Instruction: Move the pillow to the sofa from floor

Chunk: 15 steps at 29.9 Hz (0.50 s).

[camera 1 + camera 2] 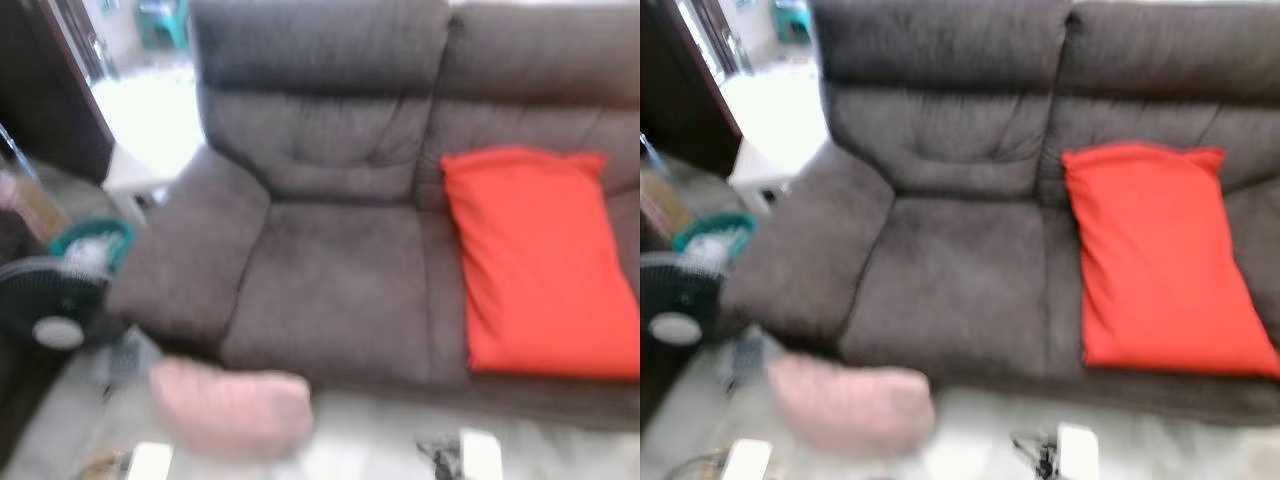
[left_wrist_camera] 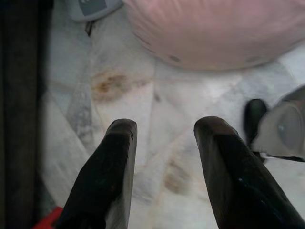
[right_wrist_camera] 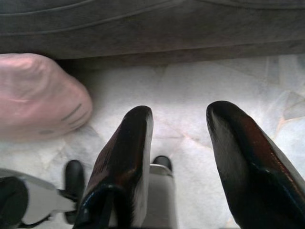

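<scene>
Down on the pale marble floor (image 2: pixel 143 114), the pink pillow (image 1: pixel 232 408) lies just in front of the dark grey sofa (image 1: pixel 330 290), below the inner edge of its left armrest. It is not on the seat. A red cushion (image 1: pixel 540 262) leans against the backrest on the sofa's right seat, well apart from the pink pillow. Both head views are blurred.

The left gripper (image 2: pixel 164 129) hangs above the bare floor with its 2 black fingers spread apart and nothing between them; the pink pillow sits ahead of the fingertips, not touching them. The right gripper (image 3: pixel 180 119) is likewise spread wide and empty over the floor, with the pillow off to one side of it and the sofa's front base beyond.

To the robot's left, beside the armrest, stands a black fan (image 1: pixel 55 305) and a teal basket (image 1: pixel 92 240) near it. Bright light falls on a white table beyond the sofa's left end.
</scene>
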Motion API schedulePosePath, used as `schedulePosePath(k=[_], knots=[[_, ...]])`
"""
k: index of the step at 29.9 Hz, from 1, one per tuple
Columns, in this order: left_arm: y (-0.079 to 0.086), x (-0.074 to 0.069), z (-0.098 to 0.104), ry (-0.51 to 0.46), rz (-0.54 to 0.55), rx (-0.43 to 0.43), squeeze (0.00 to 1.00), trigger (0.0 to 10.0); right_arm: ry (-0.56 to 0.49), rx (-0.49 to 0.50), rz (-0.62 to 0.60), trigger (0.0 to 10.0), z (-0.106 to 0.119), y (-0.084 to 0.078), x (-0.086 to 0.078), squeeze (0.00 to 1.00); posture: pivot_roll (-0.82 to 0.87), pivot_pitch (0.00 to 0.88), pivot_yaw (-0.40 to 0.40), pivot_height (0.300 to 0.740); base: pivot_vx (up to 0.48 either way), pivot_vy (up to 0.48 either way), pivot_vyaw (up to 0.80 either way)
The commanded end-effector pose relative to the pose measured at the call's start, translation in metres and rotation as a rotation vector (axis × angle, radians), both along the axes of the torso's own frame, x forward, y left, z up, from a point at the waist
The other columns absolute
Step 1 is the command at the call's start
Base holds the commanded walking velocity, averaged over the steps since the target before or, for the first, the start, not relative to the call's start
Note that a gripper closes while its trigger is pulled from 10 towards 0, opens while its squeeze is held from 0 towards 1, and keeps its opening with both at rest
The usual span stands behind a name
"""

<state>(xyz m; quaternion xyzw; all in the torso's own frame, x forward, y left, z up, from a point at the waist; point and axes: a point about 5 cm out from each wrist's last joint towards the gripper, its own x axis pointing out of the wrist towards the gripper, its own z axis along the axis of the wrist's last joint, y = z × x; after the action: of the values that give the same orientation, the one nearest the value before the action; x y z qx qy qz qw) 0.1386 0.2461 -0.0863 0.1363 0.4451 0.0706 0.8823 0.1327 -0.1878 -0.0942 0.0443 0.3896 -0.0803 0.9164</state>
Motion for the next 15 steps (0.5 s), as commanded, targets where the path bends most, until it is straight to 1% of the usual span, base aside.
schedulePosePath(k=[1, 2, 5, 7, 8, 11, 12, 14, 15], knots=[[0.006, -0.005, 0.000, 0.020, 0.010, 0.011, 0.00, 10.0, 0.013, 0.009, 0.032, 10.0, -0.002, 0.010, 0.000, 0.00, 0.14, 0.053, 0.004, 0.740, 0.000, 0.382, 0.00], [0.006, -0.005, 0.000, 0.020, 0.010, 0.011, 0.00, 10.0, 0.018, 0.008, 0.039, 10.0, -0.002, 0.012, -0.002, 0.00, 0.14, 0.053, 0.004, 0.740, 0.000, 0.382, 0.00], [0.007, -0.006, 0.000, 0.020, 0.011, 0.011, 0.00, 10.0, 0.031, 0.006, 0.053, 10.0, -0.004, 0.016, -0.008, 0.00, 0.14, 0.052, 0.003, 0.740, 0.000, 0.382, 0.42], [0.007, -0.006, -0.001, 0.021, 0.011, 0.011, 0.00, 10.0, 0.039, 0.003, 0.062, 10.0, -0.005, 0.018, -0.010, 0.00, 0.14, 0.052, 0.003, 0.740, 0.000, 0.386, 0.80], [0.006, -0.006, -0.001, 0.022, 0.009, 0.010, 0.00, 10.0, 0.046, 0.006, 0.063, 10.0, -0.007, 0.020, -0.014, 0.00, 0.14, 0.051, 0.004, 0.740, 0.000, 0.382, 0.80], [0.005, -0.006, -0.001, 0.024, 0.007, 0.010, 0.00, 10.0, 0.053, 0.029, 0.025, 10.0, -0.008, 0.022, -0.019, 0.00, 0.14, 0.055, 0.003, 0.740, 0.000, 0.382, 0.00], [0.005, -0.006, -0.001, 0.024, 0.007, 0.009, 0.00, 10.0, 0.056, 0.027, 0.032, 10.0, -0.008, 0.023, -0.020, 0.00, 0.14, 0.055, 0.003, 0.740, 0.000, 0.382, 0.00], [0.005, -0.005, -0.001, 0.025, 0.007, 0.008, 0.00, 10.0, 0.042, 0.013, 0.033, 10.0, -0.003, 0.005, -0.002, 0.00, 0.14, 0.058, 0.002, 0.740, 0.000, 0.381, 0.00], [0.005, -0.005, -0.001, 0.025, 0.007, 0.008, 0.00, 10.0, 0.037, 0.010, 0.030, 10.0, -0.001, 0.000, 0.003, 0.00, 0.14, 0.058, 0.002, 0.740, 0.000, 0.379, 0.00]])
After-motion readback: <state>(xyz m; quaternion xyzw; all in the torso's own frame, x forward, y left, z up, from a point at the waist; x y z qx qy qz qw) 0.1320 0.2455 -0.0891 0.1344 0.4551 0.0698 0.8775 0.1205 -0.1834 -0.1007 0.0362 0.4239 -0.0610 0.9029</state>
